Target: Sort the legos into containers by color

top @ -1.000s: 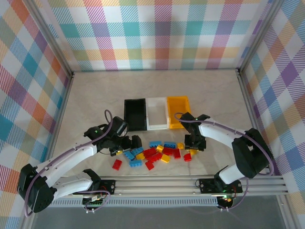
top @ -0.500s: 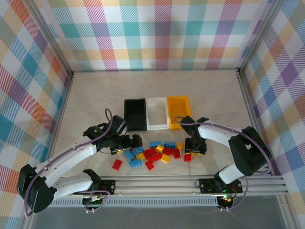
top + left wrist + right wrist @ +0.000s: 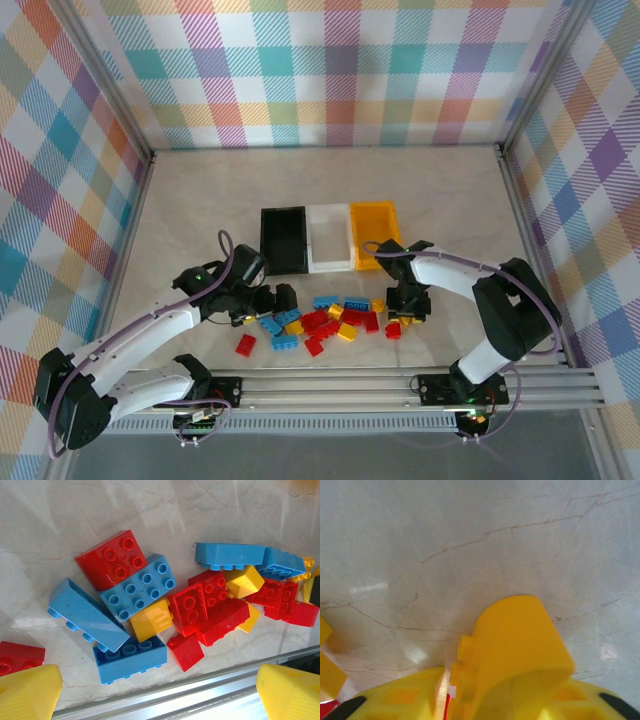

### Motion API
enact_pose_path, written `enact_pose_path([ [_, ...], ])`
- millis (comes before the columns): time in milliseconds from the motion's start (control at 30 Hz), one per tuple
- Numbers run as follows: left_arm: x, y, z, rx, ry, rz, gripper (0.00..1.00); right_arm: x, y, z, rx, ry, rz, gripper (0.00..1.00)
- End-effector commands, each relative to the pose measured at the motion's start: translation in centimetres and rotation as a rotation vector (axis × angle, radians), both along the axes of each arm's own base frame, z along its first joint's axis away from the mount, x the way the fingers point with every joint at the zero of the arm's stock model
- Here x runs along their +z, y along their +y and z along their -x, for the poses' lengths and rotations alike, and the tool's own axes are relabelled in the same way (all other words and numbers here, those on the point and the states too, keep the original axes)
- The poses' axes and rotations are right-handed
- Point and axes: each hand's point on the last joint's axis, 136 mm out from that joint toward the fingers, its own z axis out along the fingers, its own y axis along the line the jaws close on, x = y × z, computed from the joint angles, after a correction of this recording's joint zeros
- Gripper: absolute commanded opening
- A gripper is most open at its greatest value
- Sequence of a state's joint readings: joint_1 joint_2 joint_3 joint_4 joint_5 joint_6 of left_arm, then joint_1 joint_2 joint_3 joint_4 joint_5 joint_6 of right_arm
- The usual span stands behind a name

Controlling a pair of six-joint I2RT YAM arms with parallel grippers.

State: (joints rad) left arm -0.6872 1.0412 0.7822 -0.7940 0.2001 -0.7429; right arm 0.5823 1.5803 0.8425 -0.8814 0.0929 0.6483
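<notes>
On the left side of the desk (image 3: 190, 215), the left end effector (image 3: 270, 298) was held up with its fingers spread wide apart and nothing between them. Its yellow fingertips (image 3: 27, 692) framed the wrist view, which looked down on the pile of bricks (image 3: 165, 605). There a red brick (image 3: 111, 560) leaned against a blue brick (image 3: 140, 587), a long blue brick (image 3: 85, 615) lay on its side just beside them, and a tangle of red, yellow and blue pieces ran off to the right.

From above, the pile sat in the middle of the desk near the front rail, with one red block (image 3: 245, 344) lying apart at its left. Beyond the pile three bins stood touching in a row: the black bin (image 3: 283, 240), the white bin (image 3: 330, 240) and the yellow-orange bin (image 3: 373, 228).

At the pile's right end, the right end effector (image 3: 408, 306) was down at the desk, closing on a yellow brick (image 3: 515, 650) — the piece sat loose between its yellow pads (image 3: 400, 700), over bare marble.
</notes>
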Motion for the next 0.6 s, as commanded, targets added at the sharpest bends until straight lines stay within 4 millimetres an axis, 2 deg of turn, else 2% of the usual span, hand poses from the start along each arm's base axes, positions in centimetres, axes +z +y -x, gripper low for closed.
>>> enact_pose_path([
  [0, 0.0, 0.0, 0.5, -0.022, 0.015, -0.013, 1.0, 0.2, -0.9, -2.3, -0.01, -0.079, 0.062, 0.36],
  [33, 0.1, -0.1, 0.5, -0.023, 0.013, -0.012, 1.0, 0.4, -1.0, -2.4, -0.008, -0.084, 0.066, 0.36],
  [233, -0.1, 0.0, 0.5, -0.022, 0.012, -0.012, 1.0, 1.6, -1.2, -2.5, 0.005, -0.102, 0.068, 0.19],
  [367, -0.2, -0.1, 0.4, -0.021, 0.006, -0.008, 1.0, 3.7, -1.2, -2.8, 0.014, -0.136, 0.059, 0.17],
  [467, -0.2, -0.2, 0.3, -0.022, 0.004, -0.006, 1.0, 7.0, -0.6, -3.3, 0.017, -0.172, 0.024, 0.17],
  [567, -0.1, -0.1, 0.2, -0.023, -0.006, -0.006, 1.0, 11.7, 1.0, -5.1, 0.029, -0.274, -0.067, 0.18],
])
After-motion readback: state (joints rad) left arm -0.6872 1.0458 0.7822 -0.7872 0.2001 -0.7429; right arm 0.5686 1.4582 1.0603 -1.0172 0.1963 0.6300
